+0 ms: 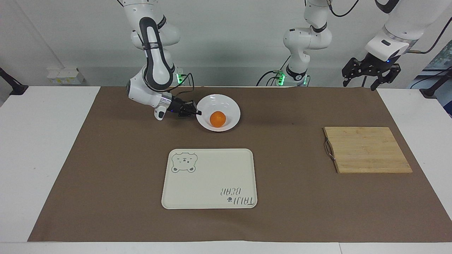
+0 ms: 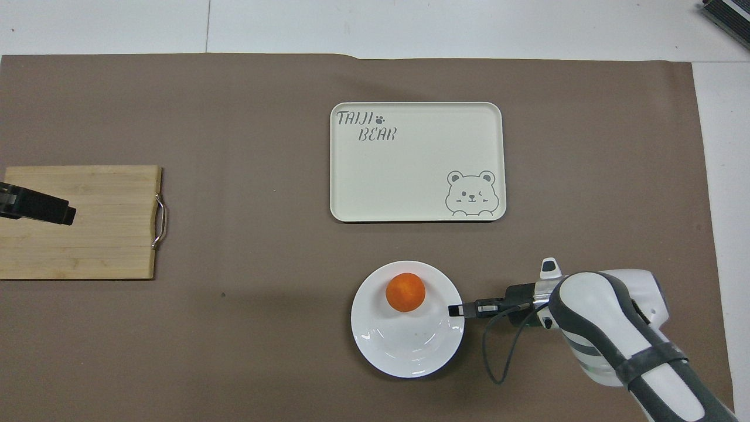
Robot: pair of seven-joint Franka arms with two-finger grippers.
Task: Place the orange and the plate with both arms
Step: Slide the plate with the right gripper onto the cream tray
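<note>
While clamped by the right gripper (image 1: 198,113) at its rim, plate (image 1: 226,104) tilted, just off the mat near the robots, orange (image 1: 217,119) rolled low inside. Best kept level and carried slowly to the bear tray (image 1: 209,178). Left gripper (image 1: 369,72) waiting open above the cutting board (image 1: 367,149). One of each; two grippers.

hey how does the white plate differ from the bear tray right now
The plate is round and glossy; the tray is rectangular, cream, with a bear drawing. The plate carries the orange and is gripped at its rim by the shut right gripper, tilted; the tray lies flat, bare, farther from the robots. Both are shallow with raised rims.
</note>
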